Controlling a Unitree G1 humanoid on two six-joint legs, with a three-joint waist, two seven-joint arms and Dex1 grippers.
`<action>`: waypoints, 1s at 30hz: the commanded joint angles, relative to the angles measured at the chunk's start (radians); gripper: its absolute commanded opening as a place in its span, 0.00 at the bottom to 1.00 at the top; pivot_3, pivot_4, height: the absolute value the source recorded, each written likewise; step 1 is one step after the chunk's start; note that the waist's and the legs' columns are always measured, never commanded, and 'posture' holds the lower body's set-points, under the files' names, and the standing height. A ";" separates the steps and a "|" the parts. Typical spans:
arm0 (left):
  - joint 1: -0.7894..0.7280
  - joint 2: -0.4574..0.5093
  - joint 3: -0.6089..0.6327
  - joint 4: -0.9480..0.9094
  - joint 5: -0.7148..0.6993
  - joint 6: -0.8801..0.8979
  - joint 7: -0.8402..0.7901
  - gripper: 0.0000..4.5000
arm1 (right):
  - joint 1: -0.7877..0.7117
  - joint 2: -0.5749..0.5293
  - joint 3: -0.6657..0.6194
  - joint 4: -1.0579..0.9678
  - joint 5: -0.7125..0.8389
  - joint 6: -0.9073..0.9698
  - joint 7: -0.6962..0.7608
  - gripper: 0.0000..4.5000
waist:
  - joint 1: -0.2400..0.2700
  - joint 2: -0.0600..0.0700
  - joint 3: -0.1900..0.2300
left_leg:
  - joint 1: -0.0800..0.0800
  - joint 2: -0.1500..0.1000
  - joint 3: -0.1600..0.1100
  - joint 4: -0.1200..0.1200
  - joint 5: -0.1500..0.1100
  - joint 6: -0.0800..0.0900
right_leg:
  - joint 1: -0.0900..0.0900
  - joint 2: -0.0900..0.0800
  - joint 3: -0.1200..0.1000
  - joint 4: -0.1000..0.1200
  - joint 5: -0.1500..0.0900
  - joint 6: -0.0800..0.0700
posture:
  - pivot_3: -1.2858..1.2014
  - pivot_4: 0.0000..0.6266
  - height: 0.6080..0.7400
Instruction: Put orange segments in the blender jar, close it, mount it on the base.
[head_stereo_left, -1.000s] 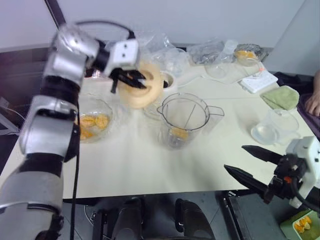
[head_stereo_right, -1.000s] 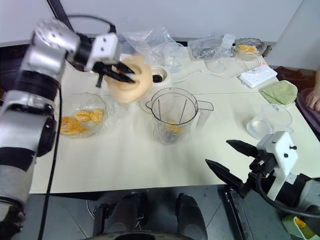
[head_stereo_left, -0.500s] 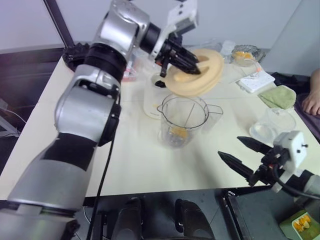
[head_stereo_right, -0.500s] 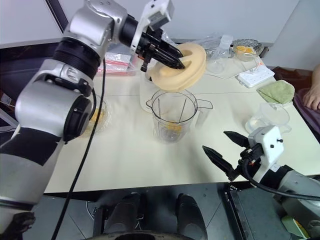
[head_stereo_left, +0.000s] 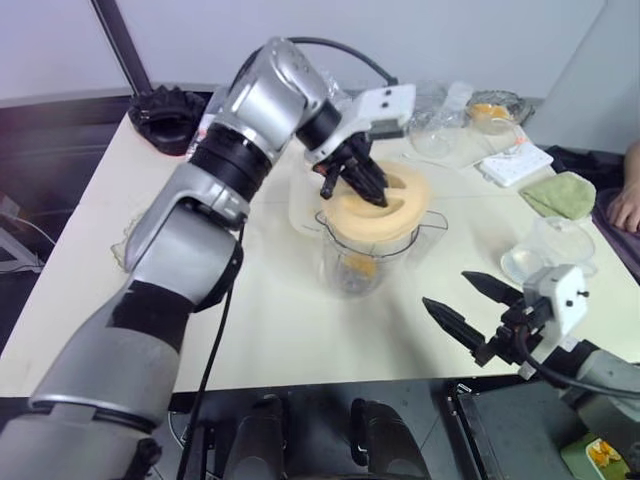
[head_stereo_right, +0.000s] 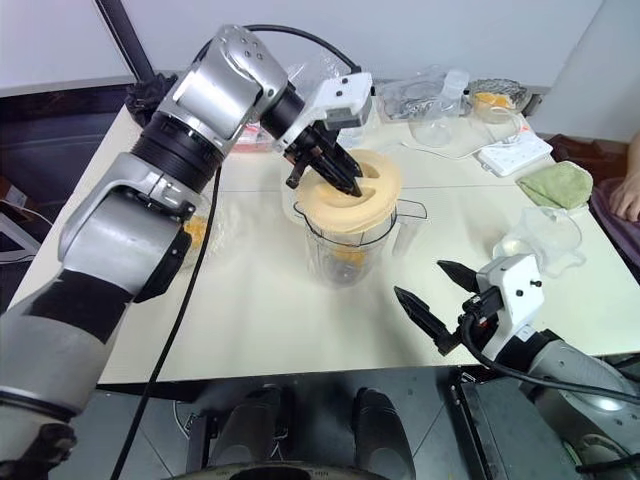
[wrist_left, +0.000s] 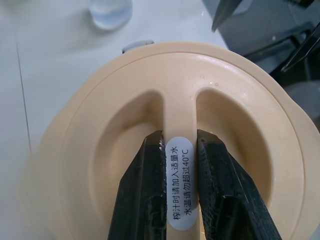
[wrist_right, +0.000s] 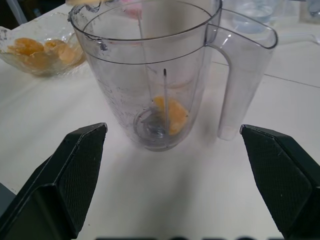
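The left end effector is pinching the lid by its center ridge, holding it over the jar on the table for closing. The right end effector is waiting spread wide beside it.

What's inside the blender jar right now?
The blender jar holds one orange segment beside the blade at its bottom. Nothing else shows through the clear wall; from the head views the lid covers its mouth.

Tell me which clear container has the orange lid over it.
The blender jar at the table's middle, with a side handle; the left gripper holds the lid over its mouth.
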 joint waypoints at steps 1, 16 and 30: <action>0.007 -0.004 -0.021 -0.036 0.045 -0.029 0.005 0.06 | -0.016 0.026 0.016 -0.013 -0.026 -0.021 -0.014 1.00 | -0.001 0.000 0.000 | 0.000 0.000 0.000 0.000 0.000 0.000 | 0.000 0.000 0.000 0.000 0.000 0.000 | 0.52 0.24 1.00; 0.042 -0.108 -0.020 0.053 0.118 -0.127 0.080 0.06 | -0.079 0.123 0.128 0.015 -0.151 -0.041 -0.044 1.00 | -0.001 0.003 -0.002 | 0.001 -0.001 0.000 0.002 0.000 0.000 | 0.002 -0.001 0.000 -0.001 0.000 0.000 | 0.52 0.24 1.00; 0.064 -0.117 -0.010 0.105 0.139 -0.150 0.048 0.06 | -0.279 0.252 0.238 0.376 -0.425 -0.276 -0.031 1.00 | -0.001 0.003 -0.002 | 0.002 0.000 0.000 0.003 0.000 0.000 | 0.004 -0.001 0.000 -0.002 0.000 0.000 | 0.52 0.24 1.00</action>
